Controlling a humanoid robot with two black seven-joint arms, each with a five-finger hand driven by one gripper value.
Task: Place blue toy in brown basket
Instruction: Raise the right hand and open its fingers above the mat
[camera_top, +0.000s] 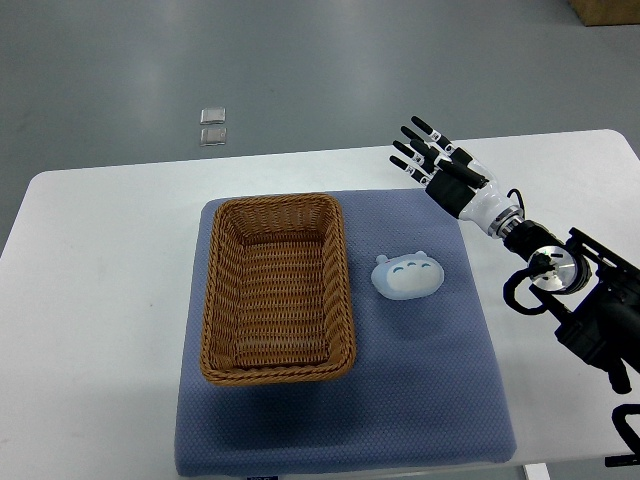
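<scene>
Table: a white table with rounded corners (110, 260) is seen from above, set on a grey floor
Mat: a blue-grey textured cloth mat (420, 380) is laid on the middle of the table; basket and toy are both borne by it
Basket: a brown rectangular woven wicker basket (277, 288) is stood on the left part of the mat, with nothing seen inside it
Toy: a pale blue rounded soft toy with small ears and white spots (408, 276) is found lying on the mat just beside the basket's right wall, outside it and not touching it
Right hand: a black-fingered robot hand with a white wrist (440, 165) is held above the table's far right part, near the mat's upper right corner; its fingers are spread and straight, and nothing is held; it is kept well apart from the toy
Right arm: a black jointed arm (585, 300) is brought in from the right edge
Floor: two small pale square tiles (212, 126) are seen beyond the table's far edge
</scene>
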